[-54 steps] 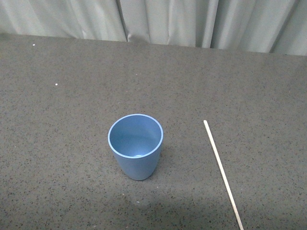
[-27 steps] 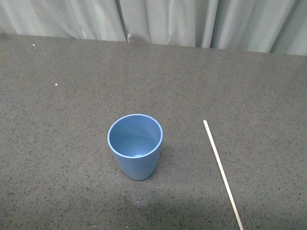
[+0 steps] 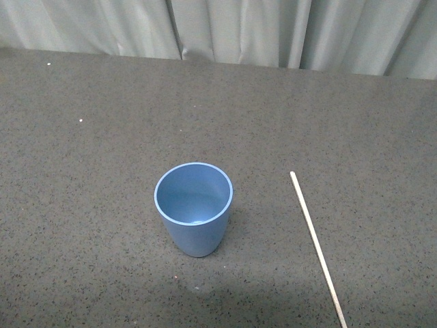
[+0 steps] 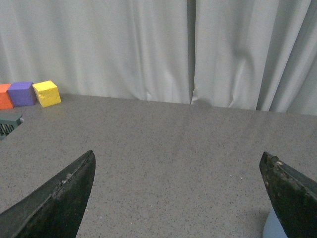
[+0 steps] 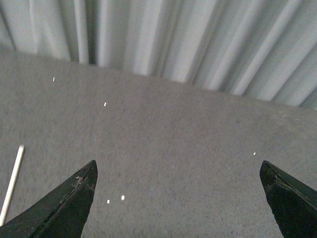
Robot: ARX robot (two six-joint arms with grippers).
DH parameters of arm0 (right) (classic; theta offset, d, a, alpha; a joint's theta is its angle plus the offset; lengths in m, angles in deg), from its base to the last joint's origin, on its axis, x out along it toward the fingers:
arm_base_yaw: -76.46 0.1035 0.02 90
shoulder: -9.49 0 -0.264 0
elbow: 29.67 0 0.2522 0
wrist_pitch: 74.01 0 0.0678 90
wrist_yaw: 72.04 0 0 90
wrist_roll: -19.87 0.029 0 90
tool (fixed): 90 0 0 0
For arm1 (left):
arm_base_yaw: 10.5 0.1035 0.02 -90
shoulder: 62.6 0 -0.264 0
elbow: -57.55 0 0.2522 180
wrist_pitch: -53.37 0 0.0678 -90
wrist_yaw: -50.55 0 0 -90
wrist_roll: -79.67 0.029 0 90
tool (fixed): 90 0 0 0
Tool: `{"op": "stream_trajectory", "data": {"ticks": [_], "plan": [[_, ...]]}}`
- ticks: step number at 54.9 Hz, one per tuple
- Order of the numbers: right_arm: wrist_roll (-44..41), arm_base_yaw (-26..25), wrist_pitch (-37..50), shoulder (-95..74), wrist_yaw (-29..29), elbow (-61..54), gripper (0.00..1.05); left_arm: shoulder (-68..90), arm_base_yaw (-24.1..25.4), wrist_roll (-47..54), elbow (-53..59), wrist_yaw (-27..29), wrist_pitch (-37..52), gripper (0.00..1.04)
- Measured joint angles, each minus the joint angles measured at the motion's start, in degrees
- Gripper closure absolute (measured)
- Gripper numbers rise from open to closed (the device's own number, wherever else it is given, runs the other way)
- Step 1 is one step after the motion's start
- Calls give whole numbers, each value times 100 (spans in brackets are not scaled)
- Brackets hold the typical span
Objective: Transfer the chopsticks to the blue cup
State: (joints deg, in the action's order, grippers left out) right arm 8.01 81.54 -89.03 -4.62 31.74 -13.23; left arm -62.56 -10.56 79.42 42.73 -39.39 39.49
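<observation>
The chopstick (image 3: 318, 249) lies flat on the table (image 3: 102, 137), right of the blue cup (image 3: 194, 208) and apart. The left end effector (image 4: 177, 156) and right end effector (image 5: 178, 163) gape wide, empty. So thin a stick may roll from a pinch.

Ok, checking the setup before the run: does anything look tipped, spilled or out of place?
Nothing stands out. The blue cup stands upright; the chopstick lies flat on the table, apart from it.
</observation>
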Motion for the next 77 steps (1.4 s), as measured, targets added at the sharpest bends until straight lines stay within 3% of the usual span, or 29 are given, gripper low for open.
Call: {"op": "stream_trajectory", "data": {"ticks": [13, 22, 40, 63, 71, 77], "plan": [[415, 343, 1102, -3563, -752, 839, 9, -2, 0, 0, 0, -2, 0, 7], [999, 765, 1268, -5305, -1097, 1478, 9, -2, 0, 0, 0, -4, 0, 7], [1722, 1314, 597, -8561, -1360, 3268, 9, -2, 0, 0, 0, -4, 0, 7], [2004, 1561, -164, -10365, -1165, 4843, 10, -2, 0, 0, 0, -4, 0, 7], [1873, 1609, -378, -10526, -1084, 5086, 38, -2, 0, 0, 0, -4, 0, 7], [1860, 1620, -437, -10561, -1086, 5154, 52, -2, 0, 0, 0, -2, 0, 7]]}}
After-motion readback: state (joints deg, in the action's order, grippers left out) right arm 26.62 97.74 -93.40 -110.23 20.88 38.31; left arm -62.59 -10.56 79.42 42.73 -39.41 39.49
